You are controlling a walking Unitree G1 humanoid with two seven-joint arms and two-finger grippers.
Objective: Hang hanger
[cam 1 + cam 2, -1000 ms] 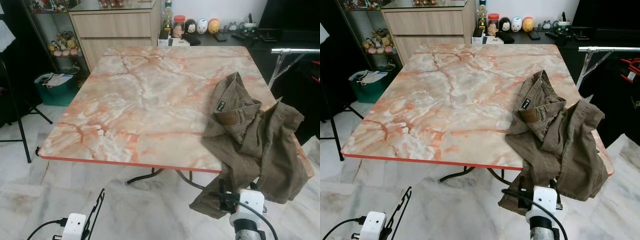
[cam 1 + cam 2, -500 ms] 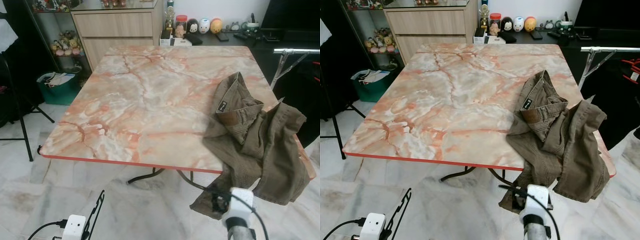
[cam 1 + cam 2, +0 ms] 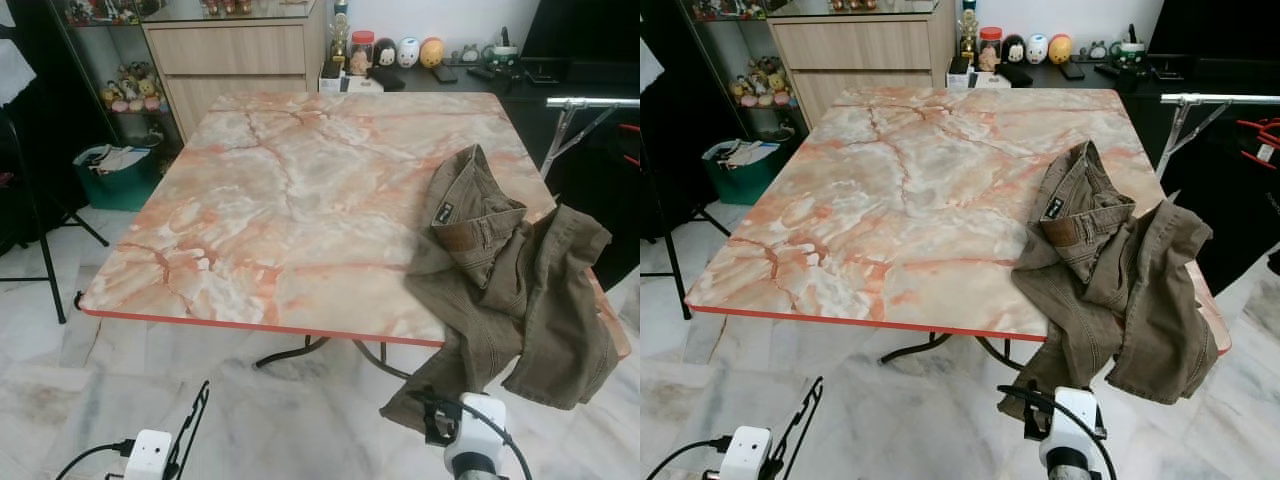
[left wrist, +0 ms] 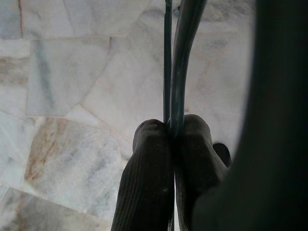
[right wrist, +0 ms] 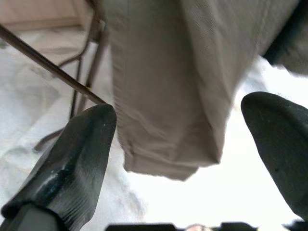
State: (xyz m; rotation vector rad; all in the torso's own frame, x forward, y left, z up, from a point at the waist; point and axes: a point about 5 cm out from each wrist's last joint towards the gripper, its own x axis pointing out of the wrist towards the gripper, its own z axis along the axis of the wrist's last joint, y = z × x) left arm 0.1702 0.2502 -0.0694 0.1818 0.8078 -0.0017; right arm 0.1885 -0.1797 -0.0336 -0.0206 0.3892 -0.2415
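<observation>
A: Left gripper (image 4: 171, 139)?
B: Low at the near left over the floor (image 4: 72, 86), fingers pinched tight on the thin black hanger (image 3: 190, 425).

A: Right gripper (image 5: 178, 139)?
B: Near right, below the table (image 3: 300, 190) edge, fingers spread wide; the hem of the brown trousers (image 3: 500, 290) hangs just beyond them.

A: The trousers?
B: Heaped on the table's near right corner, draped over its edge. A metal rail (image 3: 590, 102) stands at the far right.

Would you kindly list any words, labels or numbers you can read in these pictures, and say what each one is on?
None can be read.
Black label on the trousers, at: marks too small to read.
Jars and figures on the sideboard: any print too small to read.
</observation>
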